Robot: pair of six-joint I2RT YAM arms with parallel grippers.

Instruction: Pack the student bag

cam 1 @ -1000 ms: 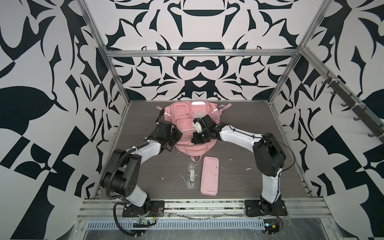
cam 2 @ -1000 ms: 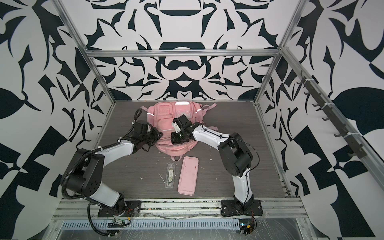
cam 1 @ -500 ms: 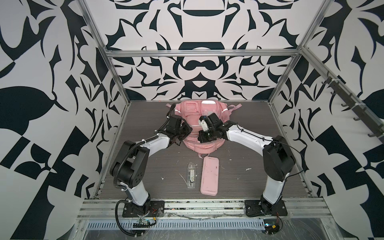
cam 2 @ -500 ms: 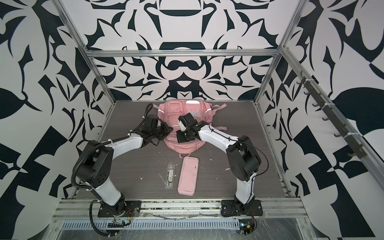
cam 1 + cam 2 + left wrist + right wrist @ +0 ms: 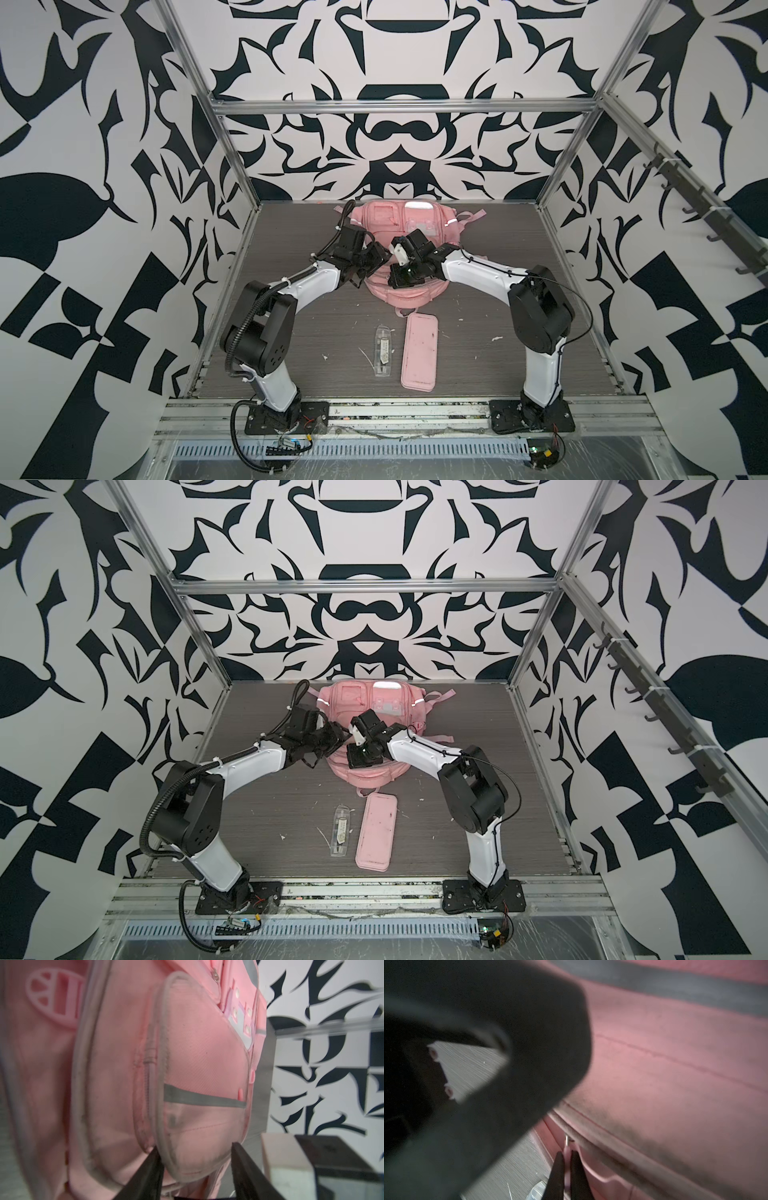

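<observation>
The student bag (image 5: pixel 380 218) (image 5: pixel 353 697), a pink backpack with silver strips, lies at the back middle of the grey floor. My left gripper (image 5: pixel 377 258) (image 5: pixel 337 739) is at its left side. In the left wrist view this gripper (image 5: pixel 195 1147) is open, its fingers either side of the bag's rounded front pocket (image 5: pixel 199 1053) without pinching it. My right gripper (image 5: pixel 395 278) (image 5: pixel 354 760) is over the bag's near part. In the right wrist view this gripper (image 5: pixel 566 1153) is shut on a pink zip pull (image 5: pixel 566 1146) at the seam of the bag (image 5: pixel 675 1064).
A flat pink pencil case (image 5: pixel 419 357) (image 5: pixel 376 833) and a clear plastic packet (image 5: pixel 383 351) (image 5: pixel 341 831) lie on the floor in front of the bag. Patterned walls and metal posts close in the space. A rail of hooks (image 5: pixel 702 208) runs along the right wall.
The left gripper has opened. The bag has shifted to the right and toward the back wall, and the left arm has reached farther in with it.
</observation>
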